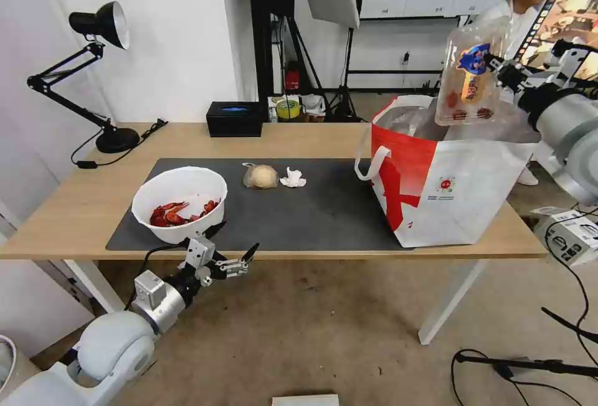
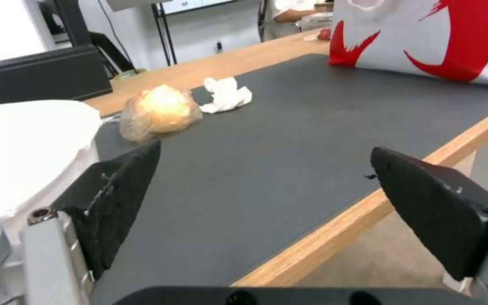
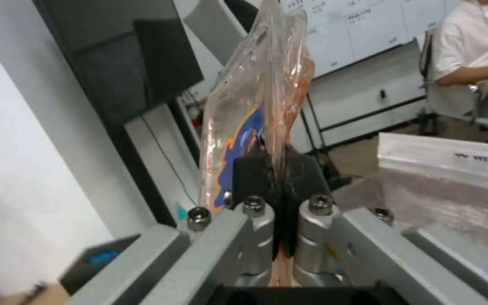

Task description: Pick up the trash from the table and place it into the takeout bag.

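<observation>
My right gripper [image 1: 498, 70] [image 3: 275, 169] is shut on the edge of the clear plastic pouch [image 1: 468, 76] [image 3: 255, 106], which hangs upright above the open takeout bag [image 1: 448, 188] with a few red marks at its low end. On the dark mat [image 1: 311, 207] lie a white bowl of red crayfish shells [image 1: 179, 202], a wrapped beige bun [image 1: 260, 176] [image 2: 159, 111] and a crumpled white tissue [image 1: 293, 177] [image 2: 227, 94]. My left gripper [image 1: 233, 241] [image 2: 264, 199] is open at the table's front edge, beside the bowl [image 2: 23, 152].
A black box [image 1: 235, 119] stands at the table's back edge, with a black desk lamp [image 1: 93, 76] at the back left. The bag takes up the table's right end. A cardboard box [image 1: 570, 235] and cables lie on the floor to the right.
</observation>
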{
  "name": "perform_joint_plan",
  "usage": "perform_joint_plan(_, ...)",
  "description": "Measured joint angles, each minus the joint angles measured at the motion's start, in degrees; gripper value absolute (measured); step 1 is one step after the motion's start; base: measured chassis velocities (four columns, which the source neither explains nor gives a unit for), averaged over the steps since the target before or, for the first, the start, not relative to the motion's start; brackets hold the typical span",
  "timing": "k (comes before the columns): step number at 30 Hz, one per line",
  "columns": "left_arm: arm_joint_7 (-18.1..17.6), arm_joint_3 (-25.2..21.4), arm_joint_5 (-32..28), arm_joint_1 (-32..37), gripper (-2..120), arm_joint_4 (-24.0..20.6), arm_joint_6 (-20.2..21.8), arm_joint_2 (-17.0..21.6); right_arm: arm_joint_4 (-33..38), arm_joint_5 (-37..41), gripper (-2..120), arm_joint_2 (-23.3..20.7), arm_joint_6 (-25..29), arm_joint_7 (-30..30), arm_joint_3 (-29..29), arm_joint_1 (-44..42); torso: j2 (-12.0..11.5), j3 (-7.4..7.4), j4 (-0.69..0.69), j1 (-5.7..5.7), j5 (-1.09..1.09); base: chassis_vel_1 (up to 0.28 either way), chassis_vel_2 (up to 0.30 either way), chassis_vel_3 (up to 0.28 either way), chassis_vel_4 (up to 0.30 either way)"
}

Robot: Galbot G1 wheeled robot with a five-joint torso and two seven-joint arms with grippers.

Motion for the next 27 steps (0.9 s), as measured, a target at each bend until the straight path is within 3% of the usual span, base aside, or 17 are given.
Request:
perform_joint_plan(14,0.51,4.95,0.41,-4.73,100,2.09,0.20,0.15,-1.39,-5.89,0,1.53,-1.13,-0.26,-1.82,-1.89,0.00,0.00,0.00,0.00,0.00,0.000,0.000,0.000,0.000)
perform_joint_plan(27,1.19,6.03,0.36,-5.11,100,1.67,2.04,0.13,-0.97,-4.69,0,2.75,-1.21,-0.36,-1.56,-4.14,0.00,0.00,0.00,0.00,0.00,0.000,0.000,0.000,0.000)
